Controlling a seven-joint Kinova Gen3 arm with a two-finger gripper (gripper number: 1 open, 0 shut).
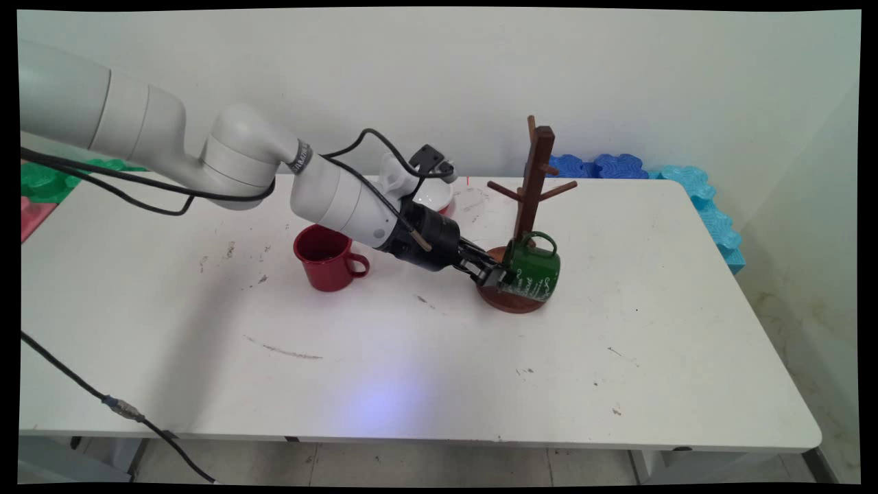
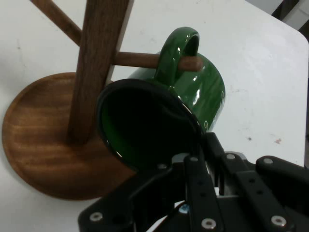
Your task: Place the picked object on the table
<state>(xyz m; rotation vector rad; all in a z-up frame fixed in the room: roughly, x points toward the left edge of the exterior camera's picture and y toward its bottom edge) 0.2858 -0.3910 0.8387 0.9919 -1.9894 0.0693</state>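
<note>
Gripping the rim of an empty green mug (image 2: 193, 92) hung on the wooden mug tree (image 1: 534, 199), the gripper (image 1: 495, 276) is closed.

Main view sits high over the near side of the surface (image 1: 411, 370), looking down and across it to the wall (image 1: 411, 68) behind, far enough back to take in nearly the whole top and the arm (image 1: 226, 158) reaching in from the left. Hand view rides on the hand (image 2: 193, 166) itself, peering along the black linkage rising from its bottom edge, right up close. Both views share one patch: the green mug (image 1: 537, 271) (image 2: 193, 92) hanging by its handle on a low peg of the wooden mug tree (image 1: 531, 199) (image 2: 94, 72), whose round base appears small from the main camera and fills the hand camera's left side.
</note>
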